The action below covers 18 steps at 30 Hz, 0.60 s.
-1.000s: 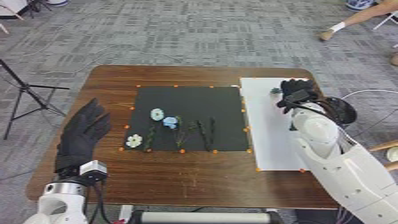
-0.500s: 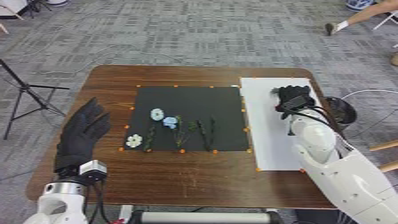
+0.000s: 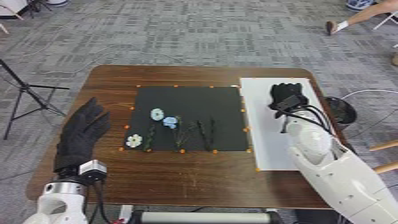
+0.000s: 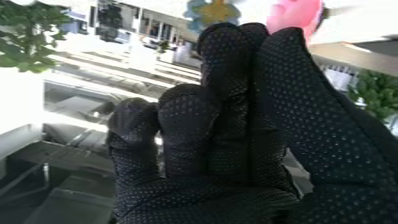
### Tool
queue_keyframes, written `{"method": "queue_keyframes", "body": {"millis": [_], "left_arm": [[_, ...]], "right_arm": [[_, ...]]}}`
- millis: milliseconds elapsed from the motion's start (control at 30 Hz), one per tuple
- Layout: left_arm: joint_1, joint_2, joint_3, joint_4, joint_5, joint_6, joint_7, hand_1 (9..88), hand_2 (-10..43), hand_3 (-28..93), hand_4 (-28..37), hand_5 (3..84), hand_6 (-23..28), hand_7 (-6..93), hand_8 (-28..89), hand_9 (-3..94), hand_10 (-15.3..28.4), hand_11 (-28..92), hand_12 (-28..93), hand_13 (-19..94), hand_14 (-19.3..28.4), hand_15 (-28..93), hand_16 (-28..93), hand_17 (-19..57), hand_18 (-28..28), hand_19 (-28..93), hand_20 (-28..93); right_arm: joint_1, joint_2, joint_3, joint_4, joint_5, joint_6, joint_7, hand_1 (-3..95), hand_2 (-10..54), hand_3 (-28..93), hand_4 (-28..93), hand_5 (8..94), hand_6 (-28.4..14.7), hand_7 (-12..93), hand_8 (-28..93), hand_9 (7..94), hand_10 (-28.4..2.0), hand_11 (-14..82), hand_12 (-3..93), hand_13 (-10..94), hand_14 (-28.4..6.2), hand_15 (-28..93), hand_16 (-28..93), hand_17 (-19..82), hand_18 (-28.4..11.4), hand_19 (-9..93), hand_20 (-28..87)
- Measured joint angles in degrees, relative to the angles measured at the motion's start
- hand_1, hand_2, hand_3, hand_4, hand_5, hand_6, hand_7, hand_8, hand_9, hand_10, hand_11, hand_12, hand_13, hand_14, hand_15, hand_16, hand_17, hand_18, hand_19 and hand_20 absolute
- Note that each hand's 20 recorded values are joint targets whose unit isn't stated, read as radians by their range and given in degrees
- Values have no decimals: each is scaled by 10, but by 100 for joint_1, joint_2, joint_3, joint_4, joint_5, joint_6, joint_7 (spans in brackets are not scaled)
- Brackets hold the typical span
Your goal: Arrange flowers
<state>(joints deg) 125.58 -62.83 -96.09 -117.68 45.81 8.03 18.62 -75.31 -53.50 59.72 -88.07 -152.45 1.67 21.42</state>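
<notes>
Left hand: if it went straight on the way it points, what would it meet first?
The way looks free as far as the head view shows: the left hand points past the black mat, toward the table's far edge. Its height is hard to judge, so it might brush the wood.

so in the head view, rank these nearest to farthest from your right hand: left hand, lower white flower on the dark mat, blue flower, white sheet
From the right hand:
1. white sheet, directly beneath it
2. blue flower, mid-left on the mat
3. white flower, mat's lower left
4. left hand, table's left side
</notes>
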Motion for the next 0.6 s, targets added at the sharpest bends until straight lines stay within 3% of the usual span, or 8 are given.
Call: {"method": "queue_keyframes", "body": {"millis": [600], "left_arm": [[11,0,-5,2,-2,-6,-1,244,-12,683,-278,276,17,200,-105,263,115,151,168,224,147,201,46,-117,213,449,65]], "right_arm": [[44,-30,-119,-210,178,284,57,496,-95,813,-283,678,7,509,56,779,-71,308,536,656,-82,773,372,327,-199,916,547]]}}
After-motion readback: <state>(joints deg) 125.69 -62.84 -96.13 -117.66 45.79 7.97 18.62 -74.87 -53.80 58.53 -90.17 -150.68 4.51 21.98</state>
